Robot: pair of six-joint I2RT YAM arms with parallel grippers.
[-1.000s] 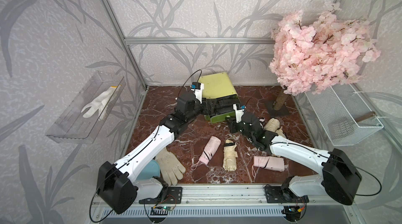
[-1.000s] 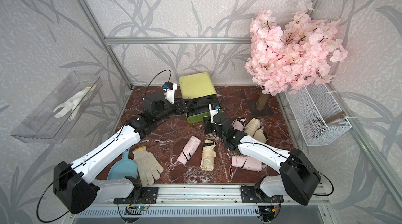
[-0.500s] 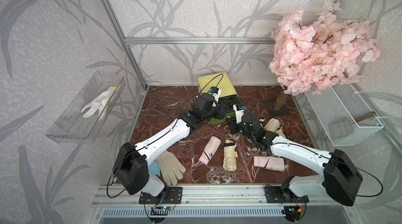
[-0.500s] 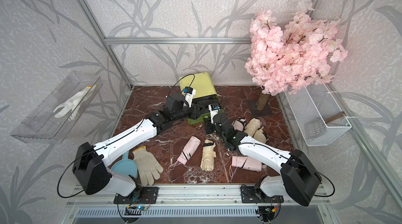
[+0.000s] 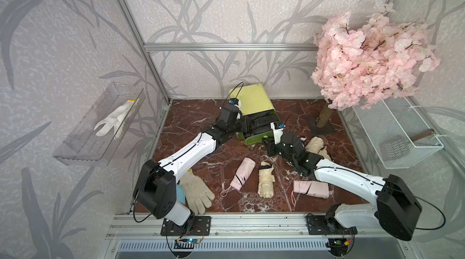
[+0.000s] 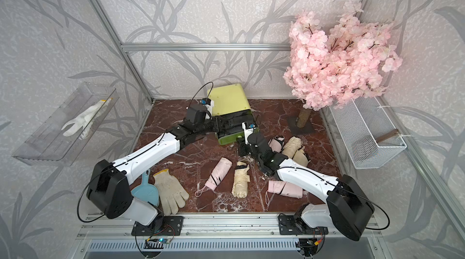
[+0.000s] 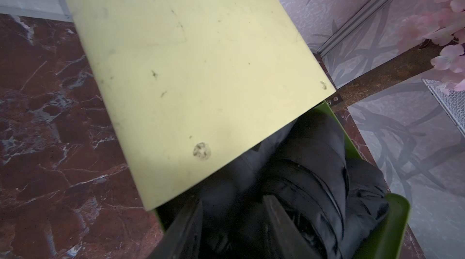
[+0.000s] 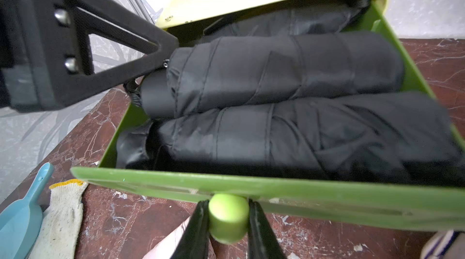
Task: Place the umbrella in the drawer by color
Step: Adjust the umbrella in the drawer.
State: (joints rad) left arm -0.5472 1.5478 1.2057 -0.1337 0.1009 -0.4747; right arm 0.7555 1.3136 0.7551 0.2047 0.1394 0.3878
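Nearest us, a pink folded fabric umbrella [image 5: 240, 174] and a cream folded fabric umbrella [image 5: 266, 181] lie loose on the red marble table [image 5: 186, 117]. Beyond them the right fingers [image 8: 198, 225] are clenched on the round pale-green knob [image 8: 227, 217] of the open dark green plastic drawer [image 8: 302, 194]. Inside it black folded umbrellas [image 8: 302, 132] lie crosswise — long axes along the drawer front. The left fingers [image 7: 187, 225] straddle the middle black umbrella [image 8: 276, 71] at its handle end, farther than the right; gripping or released, we cannot tell. Behind stands the pale lime-yellow plastic chest [image 5: 254, 99].
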